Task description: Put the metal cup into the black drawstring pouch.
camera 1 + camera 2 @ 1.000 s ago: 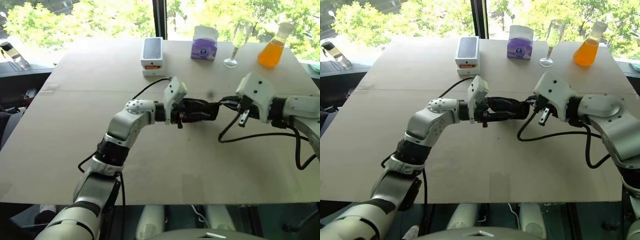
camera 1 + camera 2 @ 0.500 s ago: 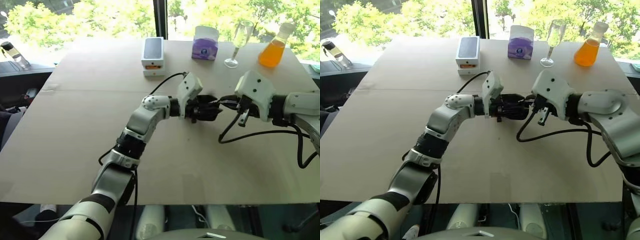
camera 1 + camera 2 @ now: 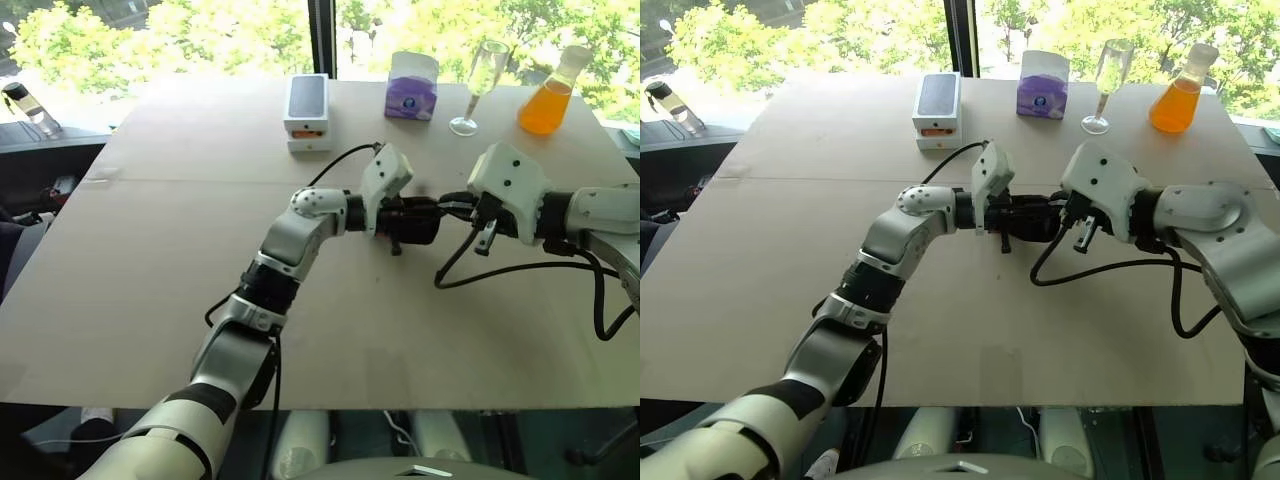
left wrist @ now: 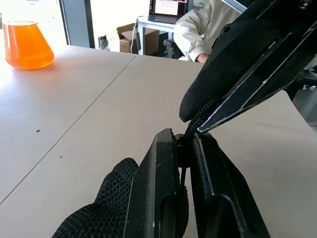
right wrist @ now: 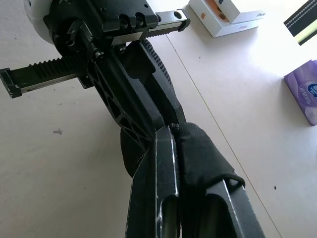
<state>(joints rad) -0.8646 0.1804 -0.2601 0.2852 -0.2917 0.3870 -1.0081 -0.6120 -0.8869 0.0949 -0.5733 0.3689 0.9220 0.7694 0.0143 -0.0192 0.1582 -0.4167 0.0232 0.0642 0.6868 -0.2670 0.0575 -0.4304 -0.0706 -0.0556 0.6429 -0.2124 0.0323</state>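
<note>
1. We see both arms meeting above the middle of the counter (image 3: 150, 300), with the black drawstring pouch (image 3: 412, 220) hanging between them, clear of the surface.
2. The left gripper (image 4: 184, 144) points across toward the right arm; its jaws are together, clamped on the pouch's thin dark cord, which runs up between the two fingers (image 4: 161, 173) in the left wrist view.
3. The right gripper (image 5: 173, 136) comes in from the other side, its jaws clamped on the pouch's fabric edge; in the right wrist view the black cloth is pressed between the two fingers (image 5: 161, 168).
4. In the left wrist view we see mesh-textured black pouch fabric bulging just under the left fingers and again above them, against the right gripper's fingers.
5. The two grippers sit just beside each other, nearly touching at the pouch.
6. We cannot make out the metal cup in these views, and cannot tell whether it sits inside the pouch.
7. Along the far edge of the counter stand a white phone box (image 3: 306, 112), a purple tissue pack (image 3: 410, 88), a clear stemmed flute (image 3: 478, 85) and a flask of orange liquid (image 3: 546, 98), all well apart from the grippers.
8. A person in a pale sleeve (image 4: 198, 29) sits beyond the counter in the left wrist view.
</note>
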